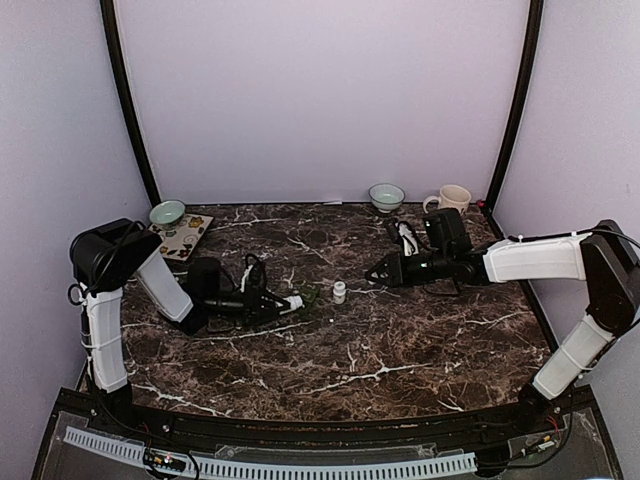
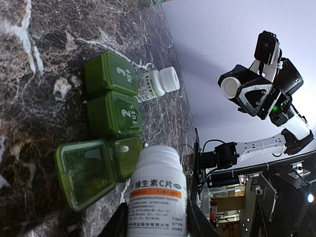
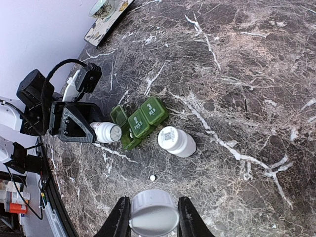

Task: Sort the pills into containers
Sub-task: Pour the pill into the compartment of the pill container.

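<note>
A green pill box [image 2: 111, 106] [image 1: 309, 297] [image 3: 139, 122] lies mid-table, its "2 TUES" and "3 WED" lids shut and its end compartment [image 2: 126, 155] open with one white pill [image 2: 124, 148] inside. My left gripper [image 2: 157, 219] [image 1: 283, 305] is shut on an uncapped white pill bottle [image 2: 158, 190] [image 3: 105, 132], tipped on its side with its mouth at the open compartment. My right gripper [image 3: 154, 216] [image 1: 376, 273] is shut on a white bottle cap [image 3: 154, 212], raised to the right of the box. A second, capped white bottle [image 1: 339, 292] [image 3: 176, 141] [image 2: 157, 85] stands beside the box.
One loose white pill [image 3: 152, 177] lies on the marble between the pill box and my right gripper. A patterned tray [image 1: 182, 237] and a green bowl [image 1: 167, 212] sit at the back left. A bowl [image 1: 386, 196] and a mug [image 1: 452, 199] stand at the back right.
</note>
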### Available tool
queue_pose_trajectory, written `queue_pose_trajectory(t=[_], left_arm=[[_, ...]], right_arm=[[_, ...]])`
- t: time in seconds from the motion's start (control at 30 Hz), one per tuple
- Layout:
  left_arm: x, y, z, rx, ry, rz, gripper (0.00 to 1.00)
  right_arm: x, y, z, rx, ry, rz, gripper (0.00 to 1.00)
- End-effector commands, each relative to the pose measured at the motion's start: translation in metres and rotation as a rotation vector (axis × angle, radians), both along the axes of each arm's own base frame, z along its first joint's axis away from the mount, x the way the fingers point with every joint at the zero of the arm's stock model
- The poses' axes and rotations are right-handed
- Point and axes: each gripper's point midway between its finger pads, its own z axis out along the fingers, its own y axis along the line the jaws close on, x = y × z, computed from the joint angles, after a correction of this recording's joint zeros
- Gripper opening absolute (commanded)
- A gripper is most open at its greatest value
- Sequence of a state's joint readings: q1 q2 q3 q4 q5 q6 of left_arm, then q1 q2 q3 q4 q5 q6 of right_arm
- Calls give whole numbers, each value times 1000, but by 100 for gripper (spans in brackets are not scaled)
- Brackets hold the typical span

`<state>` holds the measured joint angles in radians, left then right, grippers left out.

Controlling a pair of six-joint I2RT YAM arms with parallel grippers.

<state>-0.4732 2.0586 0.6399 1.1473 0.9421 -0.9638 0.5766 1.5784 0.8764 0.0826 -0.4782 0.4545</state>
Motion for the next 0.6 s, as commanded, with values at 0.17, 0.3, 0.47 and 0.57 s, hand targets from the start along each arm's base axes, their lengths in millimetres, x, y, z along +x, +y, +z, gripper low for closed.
queue_pose_trajectory(t=[0.17, 0.3, 0.47, 0.57], left_arm=[[6, -6, 20, 0, -74, -7, 17], [5, -7, 23, -10, -84, -9, 17], [5, -6, 25, -15, -88, -7, 17], [4, -7, 29, -25, -95, -15, 17]], right_arm=[[2, -1, -2, 18, -7, 1, 0], [1, -1, -2, 21, -7, 2, 0], [1, -1, 0, 23, -9, 2, 0], [1, -1, 1, 25, -11, 2, 0]])
